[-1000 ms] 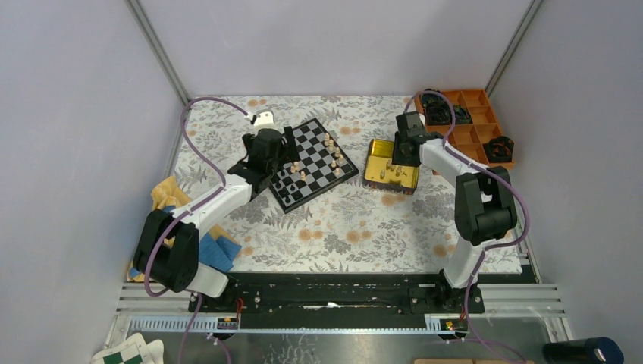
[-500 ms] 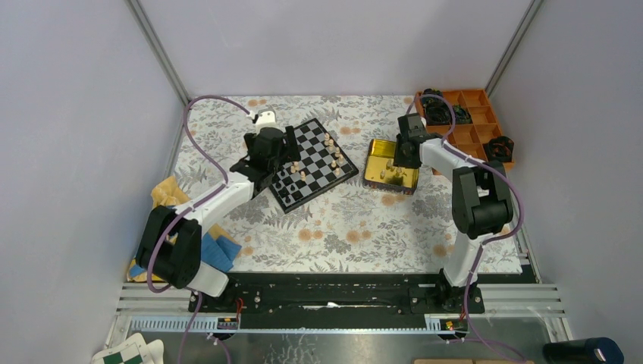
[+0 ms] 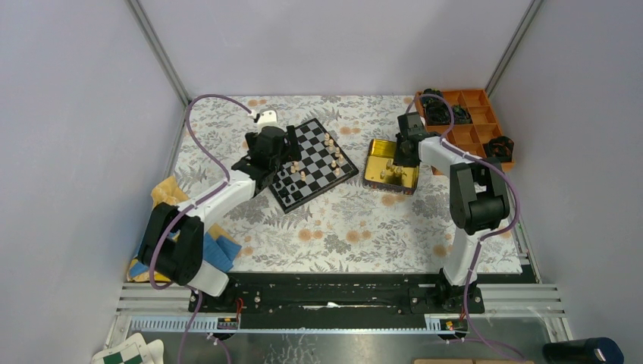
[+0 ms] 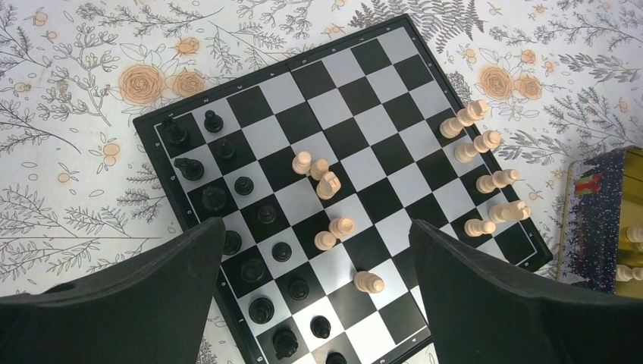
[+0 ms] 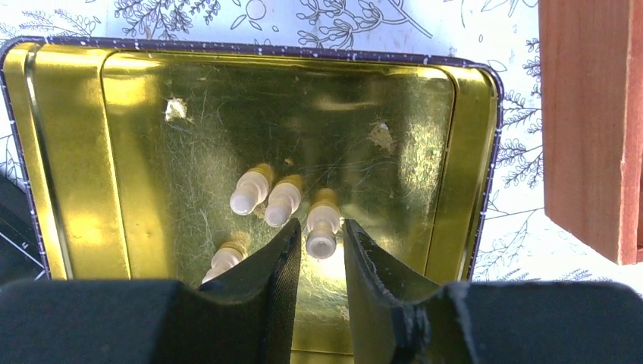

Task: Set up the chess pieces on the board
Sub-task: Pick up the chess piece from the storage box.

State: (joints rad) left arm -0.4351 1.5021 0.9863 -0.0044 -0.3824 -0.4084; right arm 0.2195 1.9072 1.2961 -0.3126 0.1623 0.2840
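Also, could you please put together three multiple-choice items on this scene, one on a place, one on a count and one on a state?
1. The right claw is over:
A) the gold tin
B) the orange tray
C) the blue cloth

2. How many light pieces show in the tin in the right wrist view?
A) two
B) four
C) seven

3. The left claw, above the board, is:
A) fully shut
B) shut on a light piece
C) wide open and empty

Answers:
1 A, the tin's gold floor lies right under it.
2 B, three lie side by side and one lies lower left.
3 C, there is a wide gap with only the board seen through it.
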